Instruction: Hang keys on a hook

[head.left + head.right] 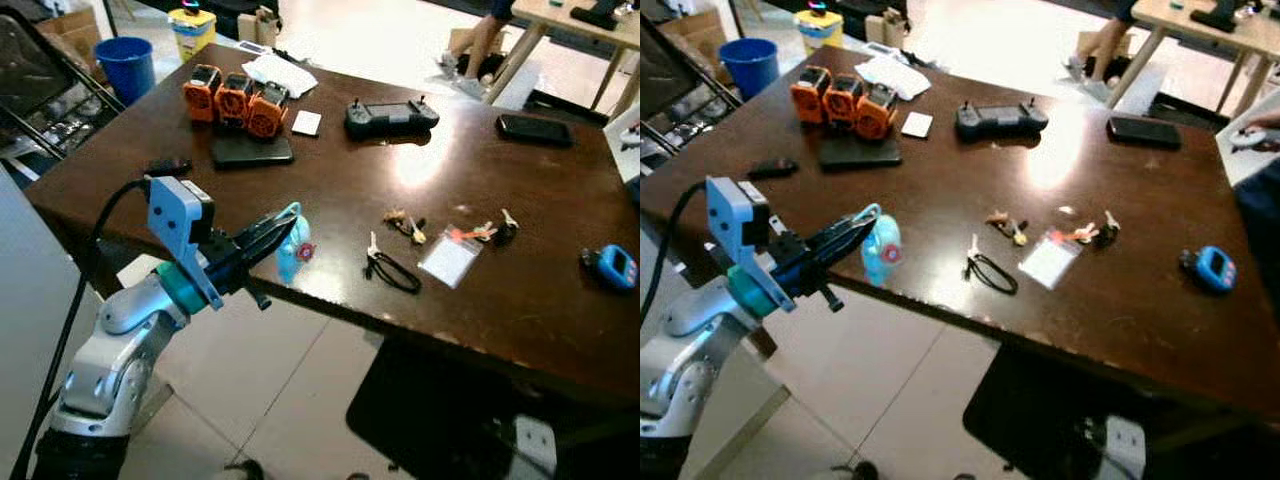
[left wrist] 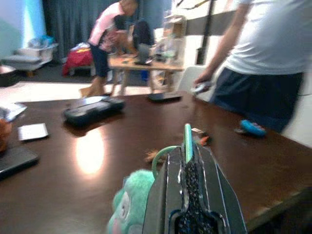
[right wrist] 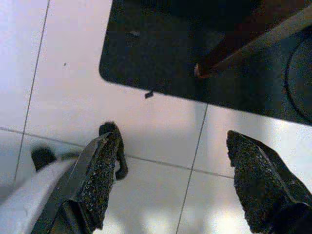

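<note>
My left gripper (image 1: 285, 225) reaches over the near edge of the brown table (image 1: 330, 190), shut on the teal loop (image 2: 185, 138) of a teal plush keychain (image 1: 295, 250). The plush hangs under the fingers at the table edge. To its right on the table lie a key on a black cord (image 1: 390, 266), a small key bunch (image 1: 405, 226) and keys with an orange tag (image 1: 488, 232) beside a clear badge holder (image 1: 450, 260). My right gripper (image 3: 175, 180) hangs open over the tiled floor.
Orange battery packs (image 1: 235, 98), a black tablet (image 1: 252, 150), a controller (image 1: 390, 115), a phone (image 1: 535, 128) and a blue gadget (image 1: 615, 265) sit on the table. A person (image 2: 263, 58) stands at its far side. A blue bucket (image 1: 125, 65) stands beyond the left corner.
</note>
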You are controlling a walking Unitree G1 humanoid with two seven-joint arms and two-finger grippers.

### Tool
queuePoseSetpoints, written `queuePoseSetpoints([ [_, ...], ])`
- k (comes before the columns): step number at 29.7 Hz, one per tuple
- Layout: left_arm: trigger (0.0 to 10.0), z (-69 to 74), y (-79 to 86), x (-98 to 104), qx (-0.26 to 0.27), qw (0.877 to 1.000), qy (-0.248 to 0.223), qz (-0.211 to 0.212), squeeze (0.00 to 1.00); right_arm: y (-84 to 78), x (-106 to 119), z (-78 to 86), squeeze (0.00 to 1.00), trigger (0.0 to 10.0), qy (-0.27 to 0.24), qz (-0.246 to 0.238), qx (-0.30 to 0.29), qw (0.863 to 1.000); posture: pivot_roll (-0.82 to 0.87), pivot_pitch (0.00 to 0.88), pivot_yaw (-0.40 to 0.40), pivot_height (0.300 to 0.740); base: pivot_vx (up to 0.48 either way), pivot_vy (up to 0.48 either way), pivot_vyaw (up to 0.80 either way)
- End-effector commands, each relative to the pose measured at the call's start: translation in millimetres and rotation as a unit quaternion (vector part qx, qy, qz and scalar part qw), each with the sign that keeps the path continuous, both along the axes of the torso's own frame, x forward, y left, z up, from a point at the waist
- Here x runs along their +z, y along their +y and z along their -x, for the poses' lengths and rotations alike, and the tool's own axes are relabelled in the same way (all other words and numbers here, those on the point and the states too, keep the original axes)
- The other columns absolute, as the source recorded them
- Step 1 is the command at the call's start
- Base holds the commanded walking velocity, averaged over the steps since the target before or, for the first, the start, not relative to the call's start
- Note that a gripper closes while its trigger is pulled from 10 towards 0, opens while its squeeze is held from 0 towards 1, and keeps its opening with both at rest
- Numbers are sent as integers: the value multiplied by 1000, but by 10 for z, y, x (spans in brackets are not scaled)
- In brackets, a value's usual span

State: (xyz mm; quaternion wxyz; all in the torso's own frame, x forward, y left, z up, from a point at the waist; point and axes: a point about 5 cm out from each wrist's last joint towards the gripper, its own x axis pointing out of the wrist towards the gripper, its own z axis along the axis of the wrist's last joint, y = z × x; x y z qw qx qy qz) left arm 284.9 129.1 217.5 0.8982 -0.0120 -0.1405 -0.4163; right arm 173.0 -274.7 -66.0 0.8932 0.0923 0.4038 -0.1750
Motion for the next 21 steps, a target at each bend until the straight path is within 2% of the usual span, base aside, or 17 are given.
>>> queuePoseSetpoints([
  [1, 10000, 13, -8, -19, 0, 1000, 0, -6, 0, 36, -94, 170, 0, 10000, 32, -8, 3, 999, 63, 75, -21, 740, -352, 0, 0],
  [7, 10000, 22, -17, -28, 0, 1000, 0, -7, 0, 85, -108, 171, 0, 10000, 29, -17, 18, 999, 64, 80, -22, 740, -349, 0, 0],
  [18, 10000, 8, -24, -6, 5, 1000, -5, -4, 0, 130, -112, 158, 0, 10000, 23, -28, 41, 998, 62, 81, -20, 740, -348, 0, 791],
  [21, 10000, -12, -27, 4, 11, 1000, -9, 0, 0, 139, -112, 154, 0, 10000, 22, -31, 43, 998, 62, 81, -22, 740, -95, 0, 788],
])
